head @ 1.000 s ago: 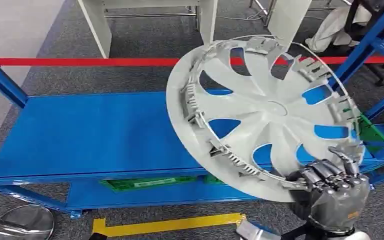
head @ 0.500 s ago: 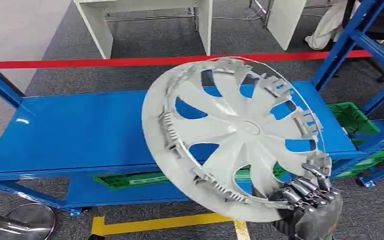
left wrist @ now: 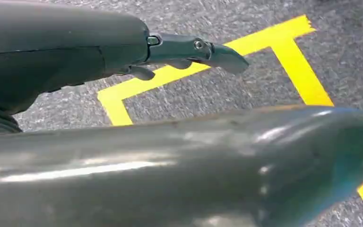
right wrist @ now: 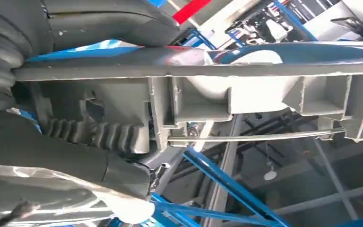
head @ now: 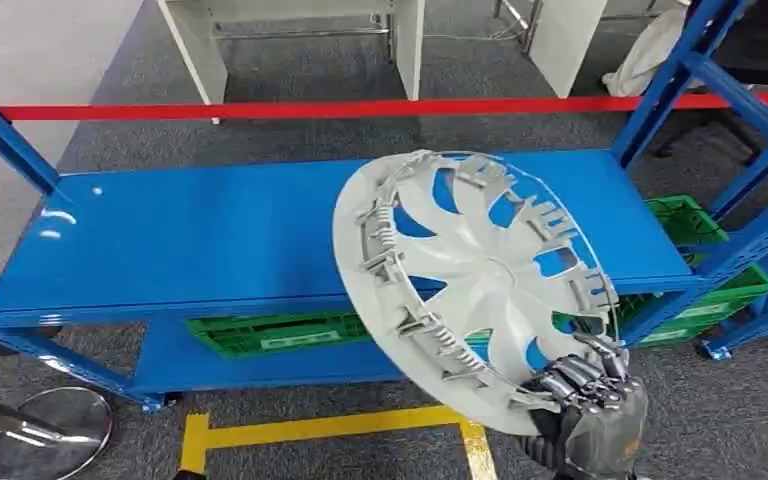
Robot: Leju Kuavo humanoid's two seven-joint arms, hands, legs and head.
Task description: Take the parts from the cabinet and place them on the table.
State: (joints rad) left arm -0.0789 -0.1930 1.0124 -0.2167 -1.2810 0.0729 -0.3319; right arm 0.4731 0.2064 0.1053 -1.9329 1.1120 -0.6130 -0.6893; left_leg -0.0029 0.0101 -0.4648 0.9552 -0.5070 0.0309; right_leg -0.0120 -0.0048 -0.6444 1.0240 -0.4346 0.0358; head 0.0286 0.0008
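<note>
Your right hand [head: 590, 405] stays clamped on the white plastic hubcap's [head: 470, 285] rim; the view has shifted slightly, cap still held in front of the blue metal shelf [head: 180, 235]. Left hand [left wrist: 189, 49]: fingers apart, nothing held. Next: carry to counter.

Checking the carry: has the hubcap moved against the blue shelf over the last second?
Yes. The hubcap, held by the right hand, has dropped lower against the blue shelf, away from the red tape.

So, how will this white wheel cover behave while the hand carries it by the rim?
The wheel cover is probably light: the right hand alone holds it tilted by its lower edge. It looks like thin plastic with cut-outs, so it may flex or wobble. Its small rim clips seem fragile.
</note>
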